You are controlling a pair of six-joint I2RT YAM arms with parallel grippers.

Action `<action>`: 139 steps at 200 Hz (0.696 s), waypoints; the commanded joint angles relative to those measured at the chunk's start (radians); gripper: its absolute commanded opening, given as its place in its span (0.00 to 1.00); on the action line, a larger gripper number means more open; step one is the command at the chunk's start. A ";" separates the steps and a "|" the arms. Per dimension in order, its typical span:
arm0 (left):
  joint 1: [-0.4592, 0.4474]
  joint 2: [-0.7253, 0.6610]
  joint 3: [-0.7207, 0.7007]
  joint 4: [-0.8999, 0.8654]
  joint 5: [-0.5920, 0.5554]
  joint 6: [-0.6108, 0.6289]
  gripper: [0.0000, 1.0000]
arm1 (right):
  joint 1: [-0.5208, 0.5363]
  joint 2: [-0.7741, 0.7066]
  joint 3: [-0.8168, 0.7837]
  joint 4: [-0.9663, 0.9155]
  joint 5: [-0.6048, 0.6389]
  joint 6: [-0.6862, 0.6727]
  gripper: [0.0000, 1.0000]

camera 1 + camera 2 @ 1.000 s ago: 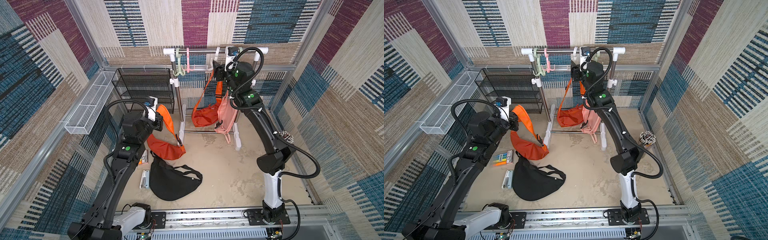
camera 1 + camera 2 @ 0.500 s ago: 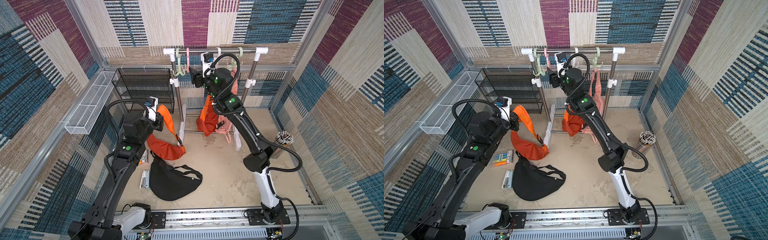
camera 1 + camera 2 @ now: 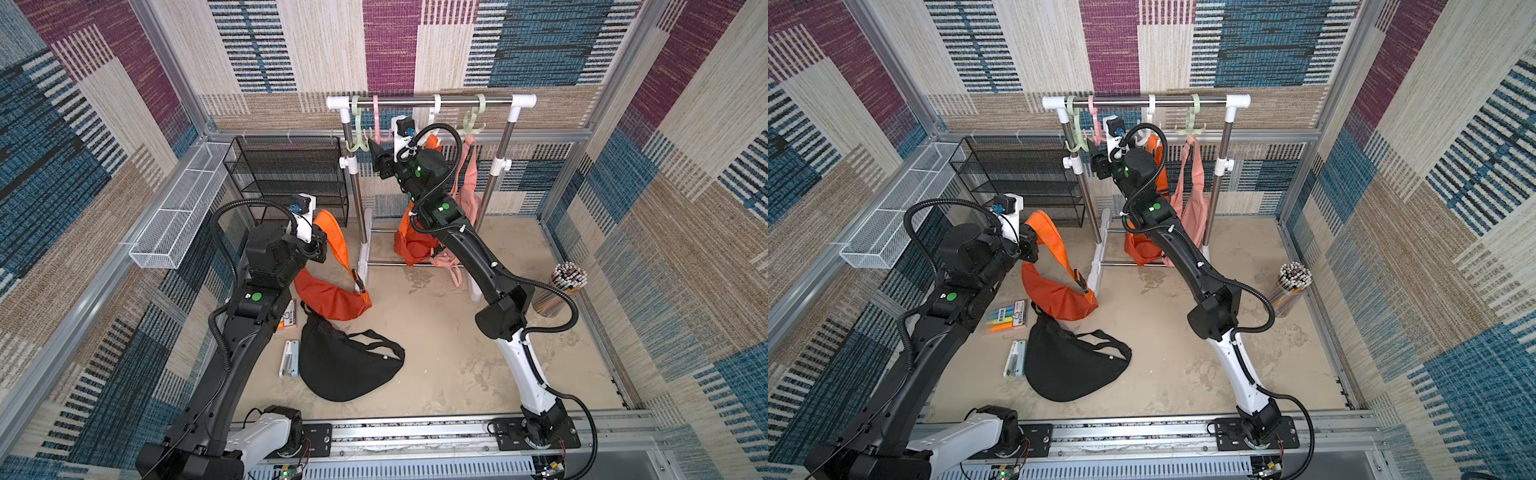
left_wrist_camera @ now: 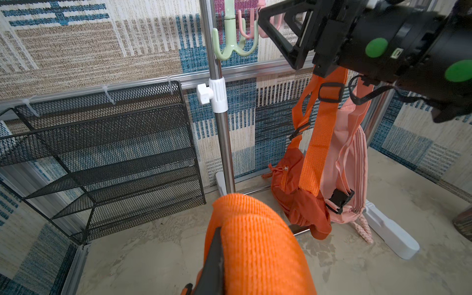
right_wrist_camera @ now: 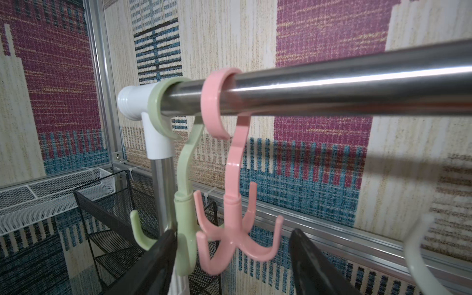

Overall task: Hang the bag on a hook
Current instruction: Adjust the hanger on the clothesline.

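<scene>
The clothes rack (image 3: 411, 101) stands at the back of the tabletop (image 3: 440, 353), with an orange bag (image 4: 298, 201) and a pink bag (image 4: 350, 163) already hanging from its rail. A black bag (image 3: 345, 365) lies flat nearer the front. The bag in hand — a second orange sling bag (image 3: 332, 297) — dangles from the left gripper (image 3: 319, 246), which is pressed together on the wide webbing strap (image 3: 337, 241). Its pouch sags low beside the rack's foot. It looks light, soft and floppy, so the pouch will likely swing. The strap loop is the place to hold, kept open enough to drop over a prong. The right gripper (image 3: 379, 158), jaws spread and empty, hovers just beside the pink hook (image 5: 235, 204) — small and probably free to turn, so it may need steadying.
</scene>
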 commanded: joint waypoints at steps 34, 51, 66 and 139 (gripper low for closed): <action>0.001 -0.005 -0.002 0.057 0.022 -0.026 0.00 | -0.019 0.010 0.006 0.091 0.025 0.036 0.63; 0.001 -0.003 -0.004 0.058 0.027 -0.031 0.00 | -0.032 0.013 0.006 0.100 0.014 0.051 0.55; 0.001 -0.002 -0.003 0.060 0.030 -0.031 0.00 | -0.039 0.018 0.007 0.104 0.008 0.054 0.50; 0.002 0.002 -0.005 0.061 0.025 -0.029 0.00 | -0.049 0.016 0.001 0.094 -0.026 0.043 0.33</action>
